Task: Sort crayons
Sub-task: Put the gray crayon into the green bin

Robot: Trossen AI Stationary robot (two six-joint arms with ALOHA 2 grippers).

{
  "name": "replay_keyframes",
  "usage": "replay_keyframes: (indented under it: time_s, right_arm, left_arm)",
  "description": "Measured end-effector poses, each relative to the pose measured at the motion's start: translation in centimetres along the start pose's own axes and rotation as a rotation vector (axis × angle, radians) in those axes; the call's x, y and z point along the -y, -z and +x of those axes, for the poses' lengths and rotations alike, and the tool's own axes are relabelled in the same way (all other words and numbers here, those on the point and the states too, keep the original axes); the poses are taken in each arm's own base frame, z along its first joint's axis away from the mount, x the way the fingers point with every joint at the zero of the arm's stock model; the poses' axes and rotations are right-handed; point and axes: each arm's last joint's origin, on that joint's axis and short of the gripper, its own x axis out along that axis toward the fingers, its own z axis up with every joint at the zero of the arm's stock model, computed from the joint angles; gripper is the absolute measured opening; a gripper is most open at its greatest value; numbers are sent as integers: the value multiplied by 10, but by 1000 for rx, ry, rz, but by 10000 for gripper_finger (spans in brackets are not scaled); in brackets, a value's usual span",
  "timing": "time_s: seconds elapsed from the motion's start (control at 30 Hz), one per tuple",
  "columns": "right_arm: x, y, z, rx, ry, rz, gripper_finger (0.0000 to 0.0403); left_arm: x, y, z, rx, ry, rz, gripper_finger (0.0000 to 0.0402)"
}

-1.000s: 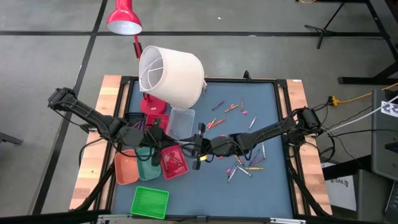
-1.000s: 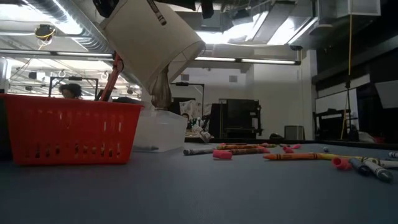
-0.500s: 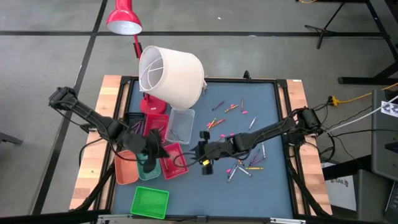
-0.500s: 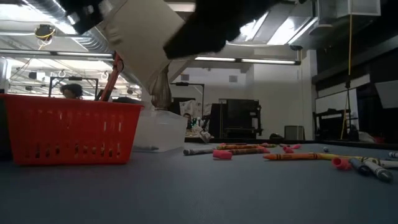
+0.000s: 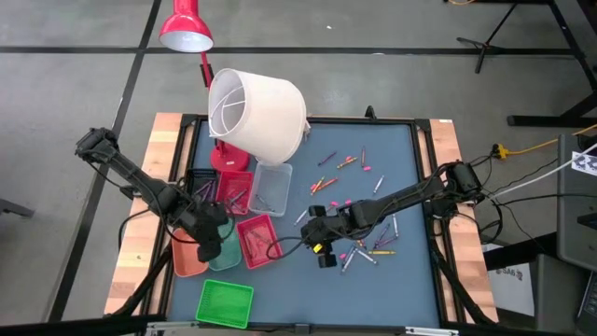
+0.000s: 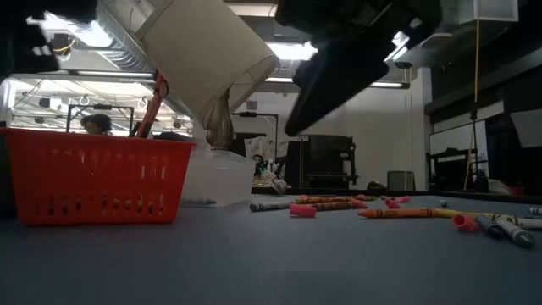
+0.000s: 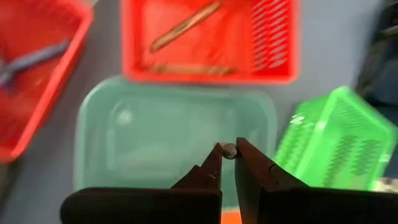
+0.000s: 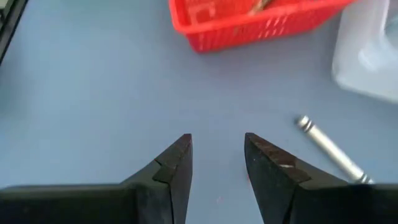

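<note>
Crayons [image 5: 366, 247] in mixed colours lie scattered on the blue mat right of centre, and more [image 5: 340, 163] lie farther back. My left gripper [image 5: 213, 241] hangs over the teal tray [image 7: 155, 134], shut on a small grey crayon [image 7: 228, 149] seen end-on. My right gripper [image 8: 217, 140] stands open above bare mat near the table's middle [image 5: 324, 254], nothing between its fingers. A grey crayon [image 8: 329, 149] lies on the mat just beside it. My left gripper pinches the grey crayon's end [image 7: 229, 150] between its two fingertips [image 7: 214, 163]. The fingers point steeply down from above. The crayon is clear of the teal tray below it; the rest of its length is hidden behind the fingers.
A salmon tray [image 5: 189, 254], a red tray [image 5: 259, 240] with crayons and a green basket [image 5: 225, 303] stand around the teal one. A second red tray [image 5: 233, 185], a clear tray [image 5: 270, 185] and a tilted white lampshade [image 5: 256, 112] stand at the back left.
My left gripper has gone from above the red tray toward the table's near left, sunk and tipped downward over the teal tray. My right gripper has gone toward the near edge, come down and tipped downward over the mat.
</note>
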Motion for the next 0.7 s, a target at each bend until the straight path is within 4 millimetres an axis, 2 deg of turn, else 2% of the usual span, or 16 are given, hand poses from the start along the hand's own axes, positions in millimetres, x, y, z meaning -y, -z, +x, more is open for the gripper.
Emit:
replay_keyframes:
  time_s: [0.3, 0.5, 0.7]
  right_arm:
    - [1, 14, -1, -145, 28, 195, 145]
    - [1, 27, -4, -272, 71, 325, 145]
    - [-16, 37, -7, -358, 88, 358, 145]
  left_arm:
    - [-10, 7, 0, -7, -140, -33, 8]
    - [-19, 13, 9, -14, -190, -103, 46]
    - [-26, 17, 18, -22, -209, -103, 77]
